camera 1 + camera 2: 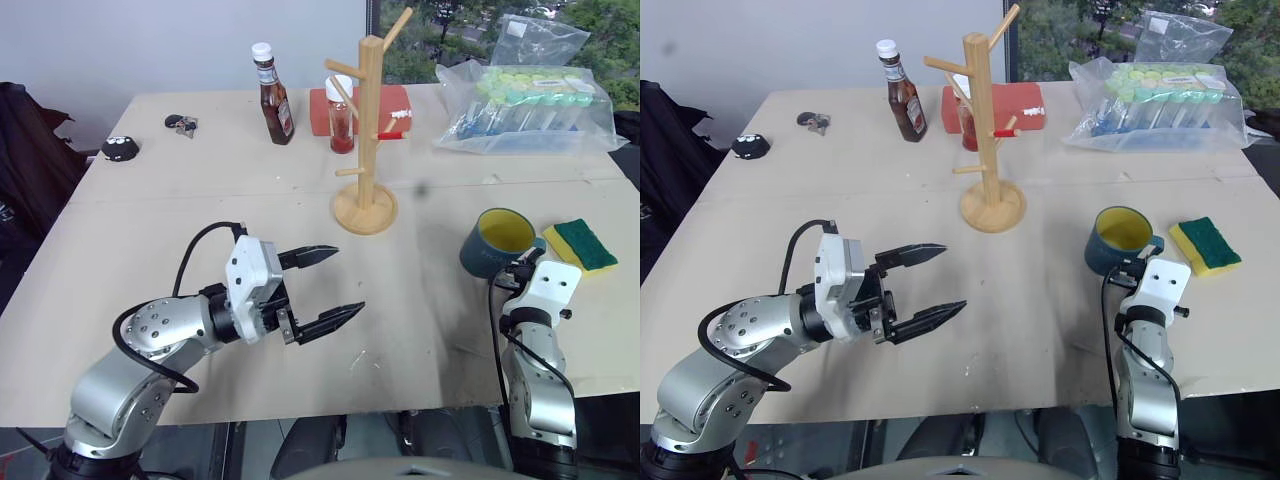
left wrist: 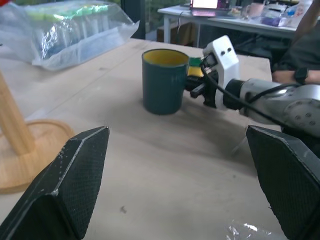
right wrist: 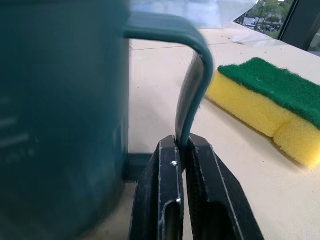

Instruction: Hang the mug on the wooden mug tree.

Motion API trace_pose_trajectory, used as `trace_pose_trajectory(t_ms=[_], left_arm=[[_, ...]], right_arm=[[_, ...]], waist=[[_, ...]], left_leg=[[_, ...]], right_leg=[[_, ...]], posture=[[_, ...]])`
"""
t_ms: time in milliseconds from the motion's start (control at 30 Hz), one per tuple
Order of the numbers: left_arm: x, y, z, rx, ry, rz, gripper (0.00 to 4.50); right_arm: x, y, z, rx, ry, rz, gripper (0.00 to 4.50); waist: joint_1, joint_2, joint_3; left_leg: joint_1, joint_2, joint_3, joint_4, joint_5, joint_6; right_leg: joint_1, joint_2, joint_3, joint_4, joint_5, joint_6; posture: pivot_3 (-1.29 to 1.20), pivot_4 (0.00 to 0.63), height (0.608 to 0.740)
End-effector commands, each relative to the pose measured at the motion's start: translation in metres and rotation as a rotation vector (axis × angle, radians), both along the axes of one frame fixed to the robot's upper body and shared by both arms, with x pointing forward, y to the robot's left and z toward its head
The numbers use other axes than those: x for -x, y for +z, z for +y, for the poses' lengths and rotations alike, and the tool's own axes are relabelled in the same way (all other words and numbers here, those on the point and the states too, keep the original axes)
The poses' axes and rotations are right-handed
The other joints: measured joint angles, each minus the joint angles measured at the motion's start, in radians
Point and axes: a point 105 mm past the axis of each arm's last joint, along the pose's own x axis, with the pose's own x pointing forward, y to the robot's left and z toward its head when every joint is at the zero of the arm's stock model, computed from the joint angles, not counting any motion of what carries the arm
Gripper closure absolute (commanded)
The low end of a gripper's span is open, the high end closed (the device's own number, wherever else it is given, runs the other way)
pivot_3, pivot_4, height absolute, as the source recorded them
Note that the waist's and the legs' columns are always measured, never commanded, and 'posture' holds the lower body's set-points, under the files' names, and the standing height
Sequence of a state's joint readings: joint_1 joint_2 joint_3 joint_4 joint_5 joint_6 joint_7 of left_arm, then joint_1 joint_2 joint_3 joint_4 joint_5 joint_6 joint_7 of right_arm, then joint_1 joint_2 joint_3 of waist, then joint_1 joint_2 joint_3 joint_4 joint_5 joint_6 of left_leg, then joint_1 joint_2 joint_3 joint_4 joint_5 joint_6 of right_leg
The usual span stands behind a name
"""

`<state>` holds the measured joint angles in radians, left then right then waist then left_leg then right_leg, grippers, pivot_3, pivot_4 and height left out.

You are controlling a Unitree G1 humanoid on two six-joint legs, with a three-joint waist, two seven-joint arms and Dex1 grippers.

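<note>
The task was at its first step. The mug (image 1: pixel 497 243) stood upright on the table (image 1: pixel 130 230), well to the right of the mug tree (image 1: pixel 366 150) and just beside the sponge (image 1: pixel 581 245). The right gripper (image 3: pixel 182 150) was clenched on the lower part of the mug's loop handle (image 3: pixel 192 85), its two black fingers (image 3: pixel 165 200) pinching the handle between them. So the grasp looked made, but the mug was not yet lifted. Carrying it across to the tree and slipping the handle over a peg were, by my judgement, all left to do.

Counting from left to right: one small dark object (image 1: pixel 120 148) near the table's left edge, one small metal clip-like item (image 1: pixel 181 124), the left gripper (image 1: pixel 328 287) hanging released with its jaws wide apart and nothing between them, one brown sauce bottle (image 1: pixel 273 95), one red-filled bottle (image 1: pixel 342 115) behind the tree, one flat red item (image 1: pixel 320 110) lying behind that, one mug tree with no mug on any peg, one mug, one right gripper, one green-and-yellow sponge, and one clear plastic bag (image 1: pixel 530 105) of coloured pieces at the far right. How many pegs the tree carried I could not count with certainty.
</note>
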<state>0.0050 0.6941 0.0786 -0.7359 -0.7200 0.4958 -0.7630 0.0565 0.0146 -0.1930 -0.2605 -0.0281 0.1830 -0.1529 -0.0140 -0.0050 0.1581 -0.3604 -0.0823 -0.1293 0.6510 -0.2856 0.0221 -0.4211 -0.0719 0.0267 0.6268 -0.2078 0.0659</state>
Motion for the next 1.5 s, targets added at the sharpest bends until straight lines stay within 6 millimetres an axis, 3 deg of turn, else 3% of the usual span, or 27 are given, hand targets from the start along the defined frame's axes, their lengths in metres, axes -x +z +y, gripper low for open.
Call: trace_pose_trajectory(t_ms=[33, 267, 367, 500, 633, 800, 1033, 1500], left_arm=[[0.007, 0.011, -0.002, 0.023, -0.019, -0.054, 0.0], [0.002, 0.011, 0.003, 0.119, 0.08, -0.065, 0.0], [-0.001, 0.021, 0.003, 0.278, 0.159, -0.065, 0.0], [-0.002, 0.027, 0.005, 0.355, 0.223, -0.099, 0.0], [-0.003, 0.032, 0.007, 0.413, 0.284, -0.18, 0.0], [-0.001, 0.032, 0.005, 0.454, 0.321, -0.233, 0.0], [0.001, 0.037, 0.009, 0.508, 0.381, -0.306, 0.0], [-0.009, 0.051, 0.012, 0.614, 0.433, -0.391, 0.0]], right_arm=[[-0.003, 0.018, 0.003, 0.016, 0.043, -0.075, 4.47], [-0.025, 0.053, 0.034, 0.129, 0.479, -0.146, 4.47], [-0.039, 0.088, 0.037, 0.218, 0.759, -0.171, 4.47], [-0.053, 0.133, 0.038, 0.386, 1.038, -0.095, 4.47], [-0.062, 0.165, 0.049, 0.516, 1.211, -0.033, 4.47], [-0.077, 0.188, 0.062, 0.627, 1.296, -0.012, 4.47], [-0.083, 0.202, 0.076, 0.73, 1.382, 0.015, 4.47], [-0.09, 0.208, 0.099, 0.834, 1.441, 0.078, 4.47]], waist=[[0.0, 0.0, 0.0], [-0.004, 0.0, 0.0], [-0.002, 0.001, 0.002], [0.002, 0.001, 0.002], [0.002, -0.001, 0.002], [0.001, -0.002, 0.003], [0.012, -0.003, 0.003], [0.009, -0.003, 0.003]], left_leg=[[0.0, 0.0, 0.0, 0.0, 0.0, 0.0], [0.001, 0.0, 0.004, 0.0, 0.0, 0.0], [0.001, 0.0, 0.005, 0.002, 0.0, 0.001], [0.001, 0.001, 0.003, 0.002, 0.0, 0.001], [0.001, 0.001, 0.004, 0.003, 0.0, 0.001], [0.0, 0.002, 0.007, 0.002, -0.001, 0.003], [-0.004, 0.001, 0.006, 0.002, -0.001, 0.003], [-0.004, 0.001, 0.006, 0.002, -0.001, 0.003]], right_leg=[[0.0, 0.0, 0.0, 0.0, 0.0, 0.0], [0.0, 0.0, 0.003, 0.0, 0.0, 0.0], [0.001, 0.0, 0.003, -0.001, 0.002, 0.0], [0.003, 0.0, 0.0, -0.001, 0.002, 0.0], [0.003, 0.0, 0.0, -0.002, 0.002, -0.001], [0.001, -0.001, 0.003, -0.003, 0.002, 0.0], [-0.001, -0.002, 0.002, -0.004, 0.002, 0.0], [-0.002, -0.002, 0.002, -0.003, 0.003, 0.0]], posture=[[0.0, 0.15, 0.74], [0.0, 0.15, 0.74], [0.0, 0.15, 0.74], [0.0, 0.15, 0.74], [0.0, 0.15, 0.74], [0.0, 0.15, 0.74], [0.0, 0.15, 0.74], [0.0, 0.15, 0.74]])
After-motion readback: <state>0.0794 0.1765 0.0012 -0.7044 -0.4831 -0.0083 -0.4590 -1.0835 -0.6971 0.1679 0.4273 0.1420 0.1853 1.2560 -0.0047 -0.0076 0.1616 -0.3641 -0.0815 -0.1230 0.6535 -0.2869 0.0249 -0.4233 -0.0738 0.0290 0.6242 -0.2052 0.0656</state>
